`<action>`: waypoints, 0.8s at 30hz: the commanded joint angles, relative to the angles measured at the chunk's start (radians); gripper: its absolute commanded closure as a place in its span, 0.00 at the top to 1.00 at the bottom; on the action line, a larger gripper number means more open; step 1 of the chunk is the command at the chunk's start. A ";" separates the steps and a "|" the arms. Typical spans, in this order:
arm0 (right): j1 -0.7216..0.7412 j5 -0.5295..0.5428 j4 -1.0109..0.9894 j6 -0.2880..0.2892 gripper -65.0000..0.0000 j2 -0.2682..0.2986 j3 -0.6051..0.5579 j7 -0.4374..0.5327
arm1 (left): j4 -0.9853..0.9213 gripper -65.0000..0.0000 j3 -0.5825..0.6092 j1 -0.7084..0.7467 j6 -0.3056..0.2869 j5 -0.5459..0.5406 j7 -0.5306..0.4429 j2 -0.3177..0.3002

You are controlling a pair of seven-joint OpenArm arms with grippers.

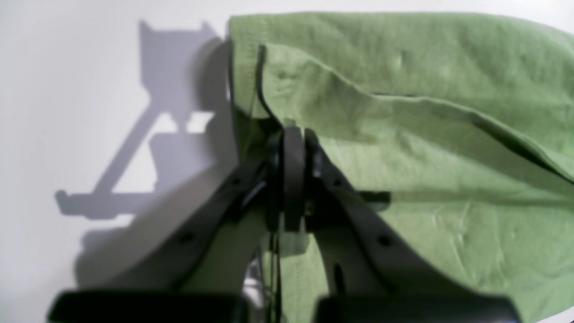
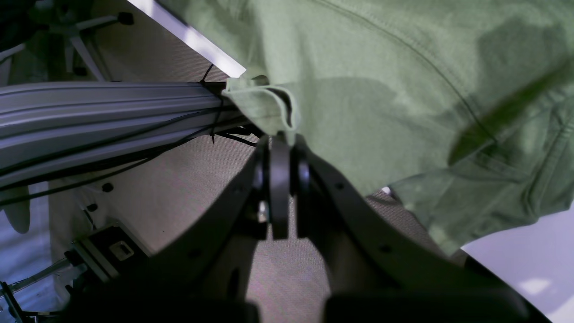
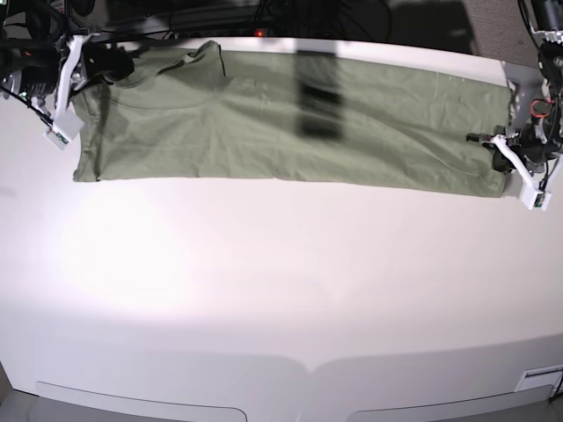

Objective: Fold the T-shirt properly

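— Where is the T-shirt (image 3: 290, 123) lying?

— It is stretching across the far side of the white table (image 3: 281, 290), folded lengthwise into a long green band, running from the far left corner almost to the right edge. The ribbed collar (image 3: 189, 54) is sitting at the left end, right by the far edge.

— Is anything holding it?

— Both arms are. The right gripper (image 2: 280, 137) is working at the far left corner, and its fingers (image 2: 280, 188) are pressing together on a small fold of the hem. From that wrist view the cloth is hanging a little past the table's far edge, with grey carpet (image 2: 188, 179) showing below.

— And at the other end?

— The left gripper (image 1: 293, 130) is sitting at the right end of the shirt. Its fingers (image 1: 293, 179) are squeezing tight on a green edge where one layer is lying over another. Its shadow (image 1: 148, 134) is falling on the bare table just beside the cloth.

— Is the cloth lying smooth?

— Mostly flat, with light wrinkles. A dark blurred bar (image 3: 318, 92) is crossing the middle of the shirt in the overhead view; I cannot tell what it is.

— Anything else around?

— A grey rail with black cables (image 2: 89, 116) is running behind the table at the left end. The near half of the table is glaring under bright light.
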 commanded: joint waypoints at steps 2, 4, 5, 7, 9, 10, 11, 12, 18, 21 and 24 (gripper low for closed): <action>0.002 0.025 0.015 0.001 0.00 0.019 0.009 0.008 | 0.013 0.00 -0.006 -0.013 -0.027 -0.009 -0.012 -0.029; 0.002 0.024 0.015 0.001 0.00 0.019 0.009 0.008 | 0.013 0.00 -0.006 -0.010 -0.035 -0.018 -0.011 -0.046; 0.002 0.021 0.015 0.001 0.00 0.019 0.009 0.008 | 0.013 0.00 -0.006 -0.007 -0.037 -0.029 -0.010 -0.057; 0.002 0.021 0.015 0.001 0.00 0.019 0.009 0.008 | 0.013 0.00 -0.006 -0.005 -0.054 -0.068 0.009 -0.080; 0.002 0.018 0.015 0.001 0.00 0.019 0.009 0.008 | 0.014 0.00 -0.006 0.005 -0.072 -0.115 0.015 -0.106; 0.002 0.011 0.015 0.001 0.00 0.019 0.009 0.008 | 0.014 0.00 -0.006 0.011 -0.079 -0.141 0.019 -0.119; 0.002 -0.003 0.015 0.001 0.00 0.019 0.009 0.008 | 0.014 0.00 -0.006 0.019 -0.085 -0.161 0.026 -0.130; 0.002 -0.014 0.015 0.001 0.00 0.019 0.009 0.008 | 0.014 0.00 -0.006 0.025 -0.095 -0.181 0.037 -0.140; 0.002 -0.088 0.014 0.001 0.00 0.019 0.009 0.008 | 0.014 0.00 -0.006 0.057 -0.142 -0.226 0.061 -0.169; 0.002 -0.087 0.014 0.001 0.00 0.019 0.009 0.008 | 0.014 0.00 -0.006 0.058 -0.141 -0.227 0.060 -0.166; 0.002 -0.087 0.014 0.001 0.00 0.019 0.009 0.008 | 0.014 0.00 -0.006 0.058 -0.142 -0.237 0.061 -0.166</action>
